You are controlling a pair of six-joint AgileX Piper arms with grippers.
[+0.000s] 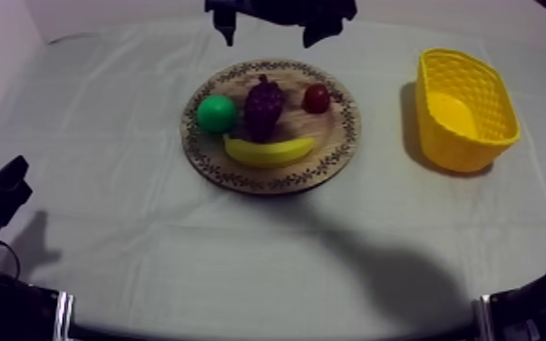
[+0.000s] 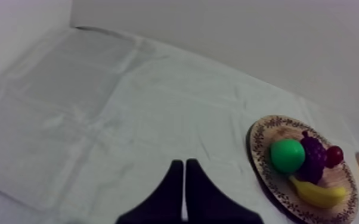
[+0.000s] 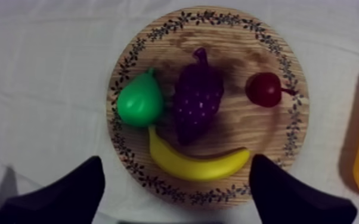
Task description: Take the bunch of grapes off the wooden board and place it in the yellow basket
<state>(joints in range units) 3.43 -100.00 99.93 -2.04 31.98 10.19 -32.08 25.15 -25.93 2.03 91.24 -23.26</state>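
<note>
- Grey-white counter (image 1: pixel 104 181): one wooden board (image 1: pixel 340 136) centred, one yellow basket (image 1: pixel 463 150) near right edge.
- Board holds one each: bunch of grapes (image 1: pixel 264 107), pear (image 1: pixel 216 114), banana (image 1: pixel 268 151), small red fruit (image 1: pixel 316 98).
- Left jaws together; right jaws apart over board.

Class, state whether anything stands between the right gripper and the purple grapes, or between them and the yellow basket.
Nothing covers the purple bunch of grapes below the open right gripper. A green pear and yellow banana crowd it; the small red fruit lies towards the yellow basket.
</note>
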